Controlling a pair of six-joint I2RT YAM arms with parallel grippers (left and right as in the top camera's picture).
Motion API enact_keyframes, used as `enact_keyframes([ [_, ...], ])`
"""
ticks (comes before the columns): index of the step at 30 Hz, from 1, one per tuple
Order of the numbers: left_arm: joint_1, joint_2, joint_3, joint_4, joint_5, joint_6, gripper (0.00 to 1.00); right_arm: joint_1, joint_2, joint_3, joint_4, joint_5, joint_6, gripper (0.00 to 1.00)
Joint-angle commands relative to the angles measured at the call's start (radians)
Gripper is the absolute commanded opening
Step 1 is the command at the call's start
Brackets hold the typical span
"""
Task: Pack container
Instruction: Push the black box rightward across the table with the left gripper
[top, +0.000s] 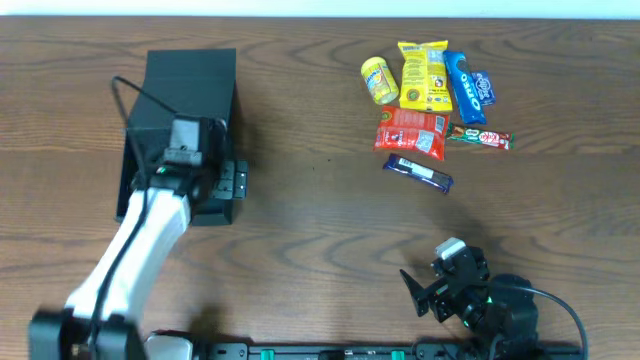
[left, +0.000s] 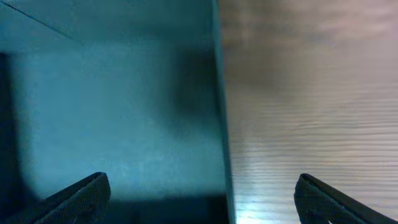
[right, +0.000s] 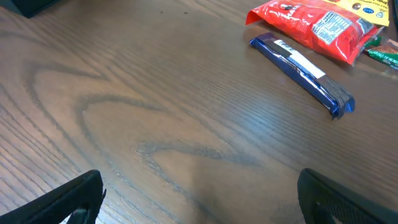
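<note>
Your box sits at the left of the table, well apart from everything that has to go in it. The left gripper hangs over its right-hand edge. In the left wrist view the left gripper has its jaws spread wide and holding nothing, with the box wall on one side and bare wood on the other. You cannot tell from these views whether the flap lid is up or down, so check that first. The snacks lie in a loose cluster at the far right, none of them in the box as far as you can see, so I judge that you are at the opening step, readying the box before any packing. The right gripper waits near the front edge, also fully open and empty. In its wrist view the blue bar lies ahead and to the right, with the red packet just beyond it. Your next move with the left arm probably calls for bringing the jaws down squarely over the box edge or flap before closing, so the thin card is caught and not pushed away. Your right arm will likely need to reach forward and turn to line up across the bar's narrow width, since it is the nearest piece.
</note>
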Motion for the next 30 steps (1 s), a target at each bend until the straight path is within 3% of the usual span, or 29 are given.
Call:
enact_keyframes([
  [1, -0.001, 0.075, 0.017, 0.030, 0.009, 0.021, 1.00, -0.002, -0.006, -0.003, -0.002, 0.004, 0.011, 0.99],
  [2, 0.000, 0.091, 0.017, 0.043, 0.028, 0.021, 0.81, -0.002, -0.006, -0.003, -0.002, 0.014, 0.011, 0.99],
  [4, 0.000, 0.117, 0.017, 0.071, 0.064, 0.021, 0.59, -0.002, -0.006, -0.003, -0.002, 0.032, 0.011, 0.99],
  [6, -0.002, 0.131, 0.017, 0.095, 0.097, 0.020, 0.15, -0.002, -0.006, -0.003, -0.002, 0.032, 0.011, 0.99],
  [7, -0.002, 0.132, 0.017, 0.105, 0.113, 0.012, 0.06, -0.002, -0.006, -0.004, -0.002, 0.032, 0.011, 0.99],
  [19, -0.004, 0.132, 0.018, 0.240, 0.328, -0.156, 0.06, -0.002, -0.006, -0.003, -0.002, 0.032, 0.011, 0.99],
  [23, -0.036, 0.132, 0.019, 0.348, 0.320, -0.295, 0.06, -0.002, -0.006, -0.003, -0.002, 0.032, 0.011, 0.99],
  [30, -0.196, 0.190, 0.123, 0.370, 0.188, -0.383, 0.06, -0.002, -0.006, -0.004, -0.002, 0.032, 0.011, 0.99],
])
